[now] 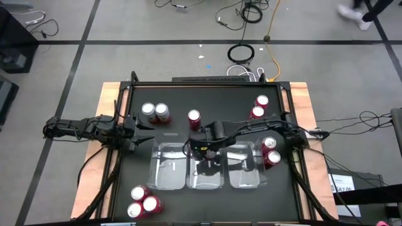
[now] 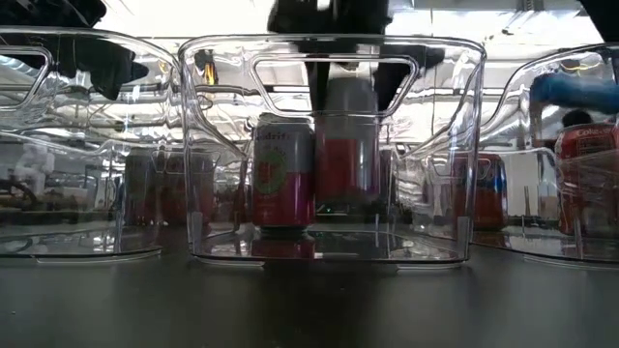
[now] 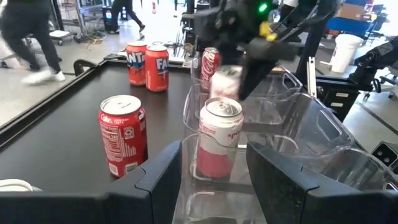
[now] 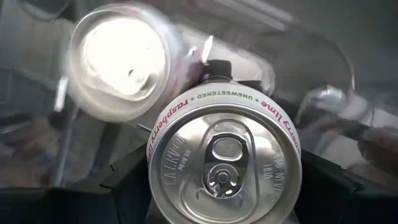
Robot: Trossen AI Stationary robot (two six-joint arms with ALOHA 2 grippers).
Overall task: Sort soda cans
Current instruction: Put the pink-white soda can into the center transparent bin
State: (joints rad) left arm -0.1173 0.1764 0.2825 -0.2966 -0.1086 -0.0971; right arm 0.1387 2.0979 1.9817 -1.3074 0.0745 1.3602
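Three clear plastic trays (image 1: 171, 179) stand side by side near the front centre of the black table (image 1: 207, 94). Wooden boards (image 1: 100, 119) flank the table. Coiled cables (image 1: 242, 53) lie on the grey floor beyond, where a person's feet (image 1: 355, 16) appear.

We see the right gripper (image 1: 211, 145) from above and, in the low view, its fingers through the clear wall of the middle tray (image 2: 464, 145); the can (image 4: 224, 163) it carries is cut off at the right wrist view's lower edge; a second can (image 4: 118, 59) beside it is blurred; cans (image 2: 145, 188) behind the tray walls are too distorted to read.
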